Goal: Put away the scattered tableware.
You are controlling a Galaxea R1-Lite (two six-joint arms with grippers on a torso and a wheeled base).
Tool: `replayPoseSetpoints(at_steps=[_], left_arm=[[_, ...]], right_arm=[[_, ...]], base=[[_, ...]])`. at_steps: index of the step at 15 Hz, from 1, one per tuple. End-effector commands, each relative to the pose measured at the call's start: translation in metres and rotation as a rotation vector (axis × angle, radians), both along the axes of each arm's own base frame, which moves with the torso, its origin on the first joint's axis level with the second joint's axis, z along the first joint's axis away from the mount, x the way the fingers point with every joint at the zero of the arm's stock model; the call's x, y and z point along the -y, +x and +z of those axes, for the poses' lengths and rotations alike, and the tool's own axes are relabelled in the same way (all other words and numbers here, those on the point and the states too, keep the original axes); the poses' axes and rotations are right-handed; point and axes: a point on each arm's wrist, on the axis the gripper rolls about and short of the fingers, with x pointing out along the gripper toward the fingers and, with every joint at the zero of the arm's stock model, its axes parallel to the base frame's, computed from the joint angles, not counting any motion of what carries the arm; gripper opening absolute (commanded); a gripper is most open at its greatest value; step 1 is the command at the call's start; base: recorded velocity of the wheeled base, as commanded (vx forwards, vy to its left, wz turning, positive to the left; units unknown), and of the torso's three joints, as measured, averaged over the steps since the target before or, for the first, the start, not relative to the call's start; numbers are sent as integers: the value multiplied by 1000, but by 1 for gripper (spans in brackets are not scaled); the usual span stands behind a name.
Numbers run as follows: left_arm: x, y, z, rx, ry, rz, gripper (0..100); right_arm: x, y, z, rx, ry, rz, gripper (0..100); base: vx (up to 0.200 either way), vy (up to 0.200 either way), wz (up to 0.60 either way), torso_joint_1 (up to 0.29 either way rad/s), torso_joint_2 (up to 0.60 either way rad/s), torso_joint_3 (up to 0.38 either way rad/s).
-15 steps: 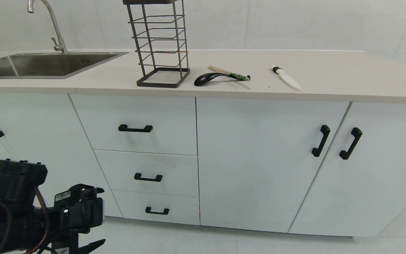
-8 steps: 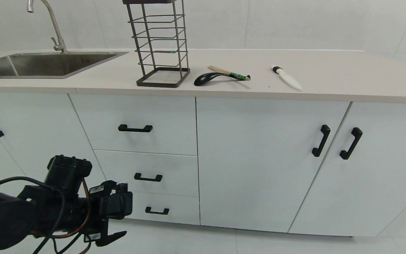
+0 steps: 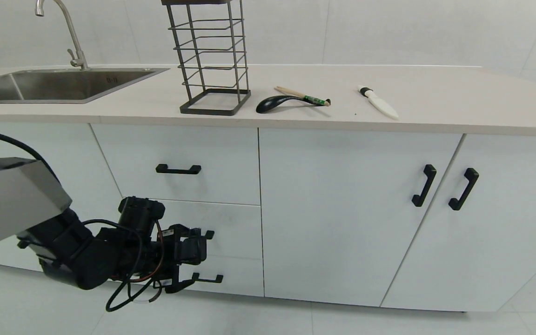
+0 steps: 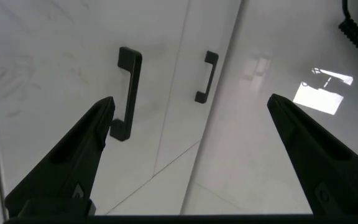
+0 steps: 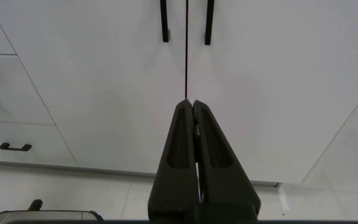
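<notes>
On the counter (image 3: 435,102) lie a black spoon (image 3: 275,102), a pair of chopsticks (image 3: 301,96) resting across its handle, and a white knife (image 3: 378,103) further right. A tall black wire rack (image 3: 212,60) stands just left of the spoon. My left gripper (image 3: 200,258) is low in front of the drawer stack, open, level with the middle and bottom drawers. In the left wrist view the left gripper (image 4: 190,102) has nothing between its fingers, with two drawer handles (image 4: 128,93) ahead. My right gripper (image 5: 192,102) is shut and empty, facing the cabinet doors.
A steel sink (image 3: 63,83) with a faucet (image 3: 70,32) sits at the counter's left end. Three drawers with black handles (image 3: 178,169) are under the rack. Two cabinet doors with vertical handles (image 3: 423,185) are on the right. Open floor lies below.
My left arm has swung down and to the right, from the bottom left corner to just in front of the lower drawers. The tableware has not moved.
</notes>
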Motion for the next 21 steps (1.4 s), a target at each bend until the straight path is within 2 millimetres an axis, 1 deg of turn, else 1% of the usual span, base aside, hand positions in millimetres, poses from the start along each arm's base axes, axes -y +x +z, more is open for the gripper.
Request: replayPoseSetpoints(at_steps=[1, 4, 6, 8, 12, 14, 16, 19, 21], left_arm=[[2, 11, -17, -31, 7, 3, 100], [3, 24, -25, -27, 9, 6, 100], [1, 38, -35, -17, 9, 19, 100], [2, 48, -41, -8, 6, 24, 100], [3, 56, -54, -22, 9, 25, 100], [2, 65, -62, -20, 9, 32, 100], [0, 66, -70, -36, 19, 45, 100], [-1, 63, -72, -52, 25, 45, 100], [-4, 52, -76, -87, 53, 65, 100]], right_arm=[[0, 0, 0, -2, 0, 1, 0], [0, 0, 0, -2, 0, 1, 0], [0, 0, 0, -2, 0, 1, 0], [0, 0, 0, -2, 0, 1, 0], [0, 0, 0, -2, 0, 1, 0], [0, 0, 0, -2, 0, 1, 0], [0, 0, 0, -2, 0, 1, 0], [0, 0, 0, -2, 0, 1, 0], [0, 0, 0, -2, 0, 1, 0]], base=[[0, 0, 0, 0, 0, 0], [0, 0, 0, 0, 0, 0], [0, 0, 0, 0, 0, 0], [0, 0, 0, 0, 0, 0], [0, 0, 0, 0, 0, 0], [0, 0, 0, 0, 0, 0], [0, 0, 0, 0, 0, 0], [0, 0, 0, 0, 0, 0], [0, 0, 0, 0, 0, 0]])
